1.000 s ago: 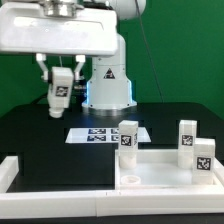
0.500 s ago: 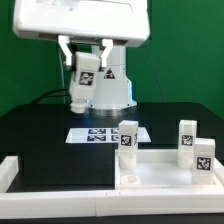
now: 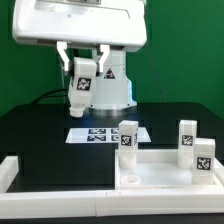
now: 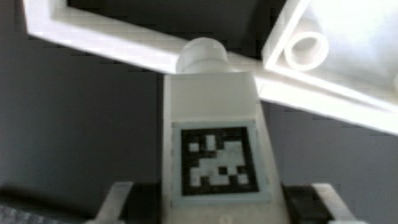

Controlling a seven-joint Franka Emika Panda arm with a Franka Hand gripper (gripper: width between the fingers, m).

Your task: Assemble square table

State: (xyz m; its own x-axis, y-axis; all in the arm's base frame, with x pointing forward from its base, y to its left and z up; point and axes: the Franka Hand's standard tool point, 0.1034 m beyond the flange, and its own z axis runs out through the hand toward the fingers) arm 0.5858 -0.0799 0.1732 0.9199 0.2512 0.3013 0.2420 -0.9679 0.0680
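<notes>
Gripper (image 3: 82,70) jaws clamp a leg (image 3: 82,85) by its top; I judge it light, rigid, slick plastic.

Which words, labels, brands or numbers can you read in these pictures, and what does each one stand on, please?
No words, brands or numbers can be read.
Black-and-white square tags, patterns not text: on the short white plastic block leg in the tool, on the standing white block legs, and on the marker board; also a triangular warning label on the robot's base.
</notes>
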